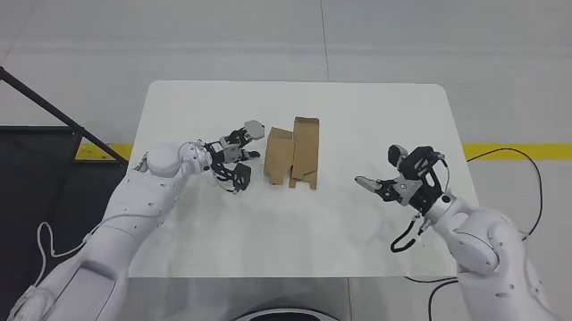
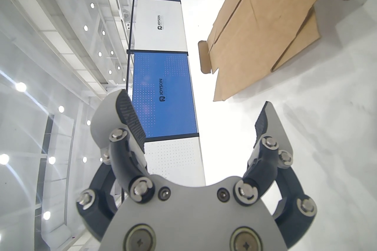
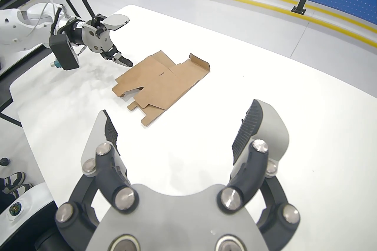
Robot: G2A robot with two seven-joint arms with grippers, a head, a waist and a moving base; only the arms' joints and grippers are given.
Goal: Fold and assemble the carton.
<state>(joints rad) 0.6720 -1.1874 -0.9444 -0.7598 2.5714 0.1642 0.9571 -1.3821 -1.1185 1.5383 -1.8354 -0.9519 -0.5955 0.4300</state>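
The left claw [image 1: 248,153] hangs with its fingers spread just beside the carton [image 1: 295,153]. The right claw [image 1: 377,167], also spread and empty, sits well apart from it. The carton lies mid-way across the smooth white counter [image 1: 375,115] as a flat, creased brown cardboard blank with tabs and one upturned end lip. Folding seems wholly undone.
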